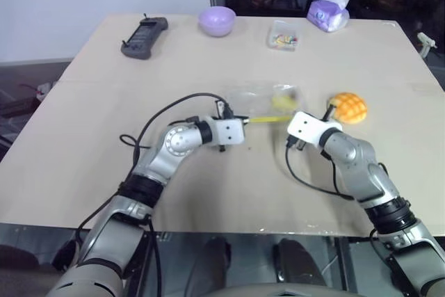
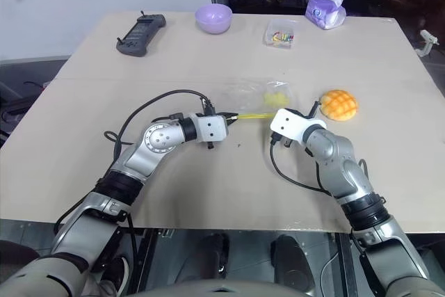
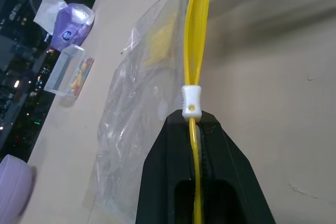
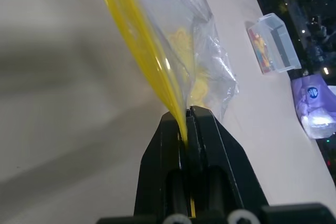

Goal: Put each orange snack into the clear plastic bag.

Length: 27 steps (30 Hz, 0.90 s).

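Observation:
The clear plastic bag (image 1: pixel 259 97) lies crinkled at the table's middle, a faint yellow patch showing through it. Its yellow seal strip (image 1: pixel 268 119) is stretched between my two grippers. My left gripper (image 3: pixel 192 120) is shut on the strip just behind the white slider (image 3: pixel 191 101). Shut on the strip's other end is my right gripper (image 4: pixel 186 115). One orange snack (image 1: pixel 348 107), domed with a grid pattern, sits on the table outside the bag, just right of my right gripper (image 1: pixel 291 120).
Along the far edge stand a black handheld device (image 1: pixel 144 37), a purple bowl (image 1: pixel 217 20), a small clear box of coloured bits (image 1: pixel 284 35) and a purple tissue pack (image 1: pixel 327 13). The beige table (image 1: pixel 90 123) is bare on the left.

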### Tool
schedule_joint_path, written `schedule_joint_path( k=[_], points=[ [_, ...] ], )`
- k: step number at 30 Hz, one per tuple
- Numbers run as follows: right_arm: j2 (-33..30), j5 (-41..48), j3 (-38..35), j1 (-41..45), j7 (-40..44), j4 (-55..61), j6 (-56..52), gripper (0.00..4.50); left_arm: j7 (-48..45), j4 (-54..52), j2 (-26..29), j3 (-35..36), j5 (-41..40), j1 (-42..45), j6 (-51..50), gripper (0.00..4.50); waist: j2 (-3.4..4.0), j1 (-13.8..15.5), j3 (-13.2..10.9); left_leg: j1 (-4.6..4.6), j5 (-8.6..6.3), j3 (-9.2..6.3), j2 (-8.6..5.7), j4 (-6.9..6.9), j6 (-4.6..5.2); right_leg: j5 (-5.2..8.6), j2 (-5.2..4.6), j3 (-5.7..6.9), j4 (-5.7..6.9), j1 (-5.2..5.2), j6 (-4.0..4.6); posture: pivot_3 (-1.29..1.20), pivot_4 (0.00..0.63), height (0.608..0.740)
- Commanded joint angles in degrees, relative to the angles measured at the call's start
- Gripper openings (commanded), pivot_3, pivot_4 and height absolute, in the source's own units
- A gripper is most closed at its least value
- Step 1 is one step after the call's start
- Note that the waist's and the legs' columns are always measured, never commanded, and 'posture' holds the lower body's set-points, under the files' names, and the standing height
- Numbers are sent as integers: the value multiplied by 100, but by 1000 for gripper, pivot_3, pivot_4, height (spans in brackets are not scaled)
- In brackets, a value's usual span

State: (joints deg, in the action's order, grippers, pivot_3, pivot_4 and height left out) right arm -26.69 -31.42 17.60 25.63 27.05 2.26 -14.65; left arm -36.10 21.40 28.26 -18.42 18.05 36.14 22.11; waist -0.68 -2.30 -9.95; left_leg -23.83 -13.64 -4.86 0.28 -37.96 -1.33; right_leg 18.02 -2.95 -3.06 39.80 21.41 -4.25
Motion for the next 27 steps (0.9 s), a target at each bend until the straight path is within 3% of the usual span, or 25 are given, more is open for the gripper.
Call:
schedule_joint_path(
  k=[1,5,9,18,26,27],
  points=[
    [0,203,-75,11,212,469,69,0,77,-158,16,49,13,-4,126,54,0,0,0,0,0,0,0,0,0,0,0,0,0,0,0,0,150,740],
    [-124,334,49,-46,540,813,312,0,114,-162,-14,48,19,-15,90,54,0,-1,0,0,0,0,0,0,0,0,0,0,0,0,0,0,150,740],
    [-179,589,-275,-164,558,1106,249,0,148,-138,-5,57,40,-17,89,54,0,6,0,0,0,-2,0,0,0,0,0,1,0,-1,0,0,150,740],
    [-957,1045,-649,-429,1092,1422,328,4293,133,-99,-8,34,21,-23,124,0,0,6,0,-1,0,-1,0,1,0,0,-1,1,-1,-1,0,0,150,740],
    [-371,2139,-1087,-171,1266,2016,-510,4403,119,-89,-49,12,15,-26,130,0,0,-4,-1,-1,0,0,1,1,1,0,0,-1,0,-1,0,0,150,740],
    [-326,2167,-1075,-164,1238,2019,-541,3886,118,-89,-55,9,16,-27,130,0,0,0,0,0,0,-2,1,1,1,0,0,1,0,-1,0,0,150,740]
  ],
)
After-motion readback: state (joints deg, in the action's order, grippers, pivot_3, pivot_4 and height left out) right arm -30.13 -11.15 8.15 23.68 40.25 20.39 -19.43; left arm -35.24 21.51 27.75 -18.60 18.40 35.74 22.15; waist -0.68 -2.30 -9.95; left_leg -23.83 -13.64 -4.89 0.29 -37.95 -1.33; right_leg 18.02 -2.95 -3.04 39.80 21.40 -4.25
